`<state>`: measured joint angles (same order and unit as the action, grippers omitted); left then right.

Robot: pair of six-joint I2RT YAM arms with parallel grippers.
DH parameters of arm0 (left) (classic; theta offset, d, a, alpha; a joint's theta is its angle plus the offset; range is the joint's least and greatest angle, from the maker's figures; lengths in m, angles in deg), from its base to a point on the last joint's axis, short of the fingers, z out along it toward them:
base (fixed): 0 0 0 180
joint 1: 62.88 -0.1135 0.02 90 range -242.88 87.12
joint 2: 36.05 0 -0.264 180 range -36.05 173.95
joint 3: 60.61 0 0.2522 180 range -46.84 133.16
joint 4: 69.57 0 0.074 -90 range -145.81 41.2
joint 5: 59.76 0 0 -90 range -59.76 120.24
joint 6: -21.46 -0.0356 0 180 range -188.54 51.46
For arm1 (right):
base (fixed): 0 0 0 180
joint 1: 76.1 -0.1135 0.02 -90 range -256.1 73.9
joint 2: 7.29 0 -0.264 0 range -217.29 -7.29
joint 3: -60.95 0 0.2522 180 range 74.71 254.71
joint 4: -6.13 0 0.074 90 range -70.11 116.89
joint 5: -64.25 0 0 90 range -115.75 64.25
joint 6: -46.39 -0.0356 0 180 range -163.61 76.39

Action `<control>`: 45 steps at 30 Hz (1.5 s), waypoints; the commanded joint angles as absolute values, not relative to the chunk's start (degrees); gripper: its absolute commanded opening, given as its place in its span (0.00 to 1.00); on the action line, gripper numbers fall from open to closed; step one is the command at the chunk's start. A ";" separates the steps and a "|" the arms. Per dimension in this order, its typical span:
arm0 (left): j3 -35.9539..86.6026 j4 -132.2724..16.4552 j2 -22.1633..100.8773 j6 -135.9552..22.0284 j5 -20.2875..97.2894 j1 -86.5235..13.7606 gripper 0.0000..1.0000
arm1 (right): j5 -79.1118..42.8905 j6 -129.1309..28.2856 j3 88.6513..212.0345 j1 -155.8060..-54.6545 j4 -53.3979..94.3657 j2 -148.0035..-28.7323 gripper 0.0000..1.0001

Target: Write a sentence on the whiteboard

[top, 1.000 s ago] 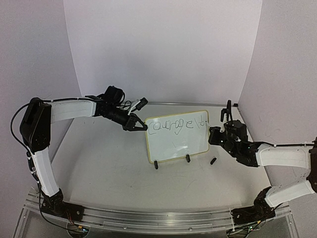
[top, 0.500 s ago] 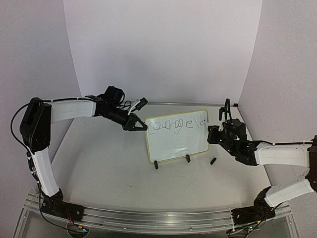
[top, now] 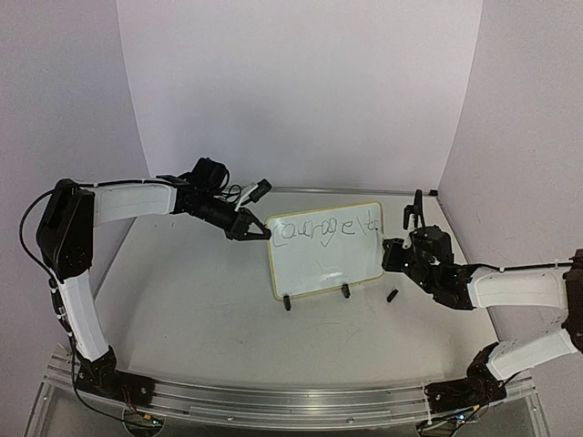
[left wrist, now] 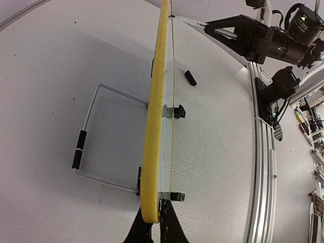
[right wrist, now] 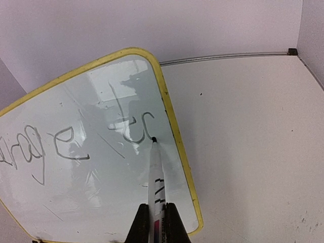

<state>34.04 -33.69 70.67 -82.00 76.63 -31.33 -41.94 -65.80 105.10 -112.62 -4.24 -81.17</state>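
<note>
The whiteboard [top: 319,264] stands upright on two black clip feet in the middle of the table. The sentence [top: 323,228] is a single line of dark script reading roughly "courage to". My left gripper [top: 258,229] is shut on the board's upper left corner; in the left wrist view the board's yellow rim [left wrist: 154,126] sits edge-on between my fingers [left wrist: 154,225]. My right gripper [top: 393,251] is shut on a white marker [right wrist: 156,174]. The marker's tip touches the whiteboard [right wrist: 101,172] at the end of the last letter of the script [right wrist: 134,126], near the right rim.
A small black marker cap [top: 393,296] lies on the table right of the board; it also shows in the left wrist view [left wrist: 190,78]. A wire stand [left wrist: 93,134] lies behind the board. Purple walls enclose the table at the back and sides.
My right gripper has shifted slightly down and to the left with the marker, and the last letter has grown. The left arm and the board have not moved.
</note>
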 commanded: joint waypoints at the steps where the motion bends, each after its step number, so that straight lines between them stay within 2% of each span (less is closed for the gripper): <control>1: 34.38 -32.78 71.53 -87.40 69.35 -31.32 0.00 | -45.66 -65.85 106.69 -112.40 -3.14 -80.51 0.00; 23: 34.45 -32.79 71.53 -87.36 69.35 -31.32 0.00 | -41.84 -63.90 109.45 -112.40 -3.31 -83.68 0.00; 31: 34.41 -32.86 71.18 -87.10 69.35 -31.33 0.00 | -41.41 -63.70 110.08 -112.40 0.78 -76.69 0.00; 39: 34.28 -33.27 70.88 -86.77 69.38 -31.30 0.00 | -34.02 -65.28 109.67 -113.16 7.67 -65.06 0.00; 45: 34.28 -33.31 70.82 -86.50 69.68 -31.35 0.00 | -29.72 -67.05 110.22 -118.88 8.94 -64.62 0.00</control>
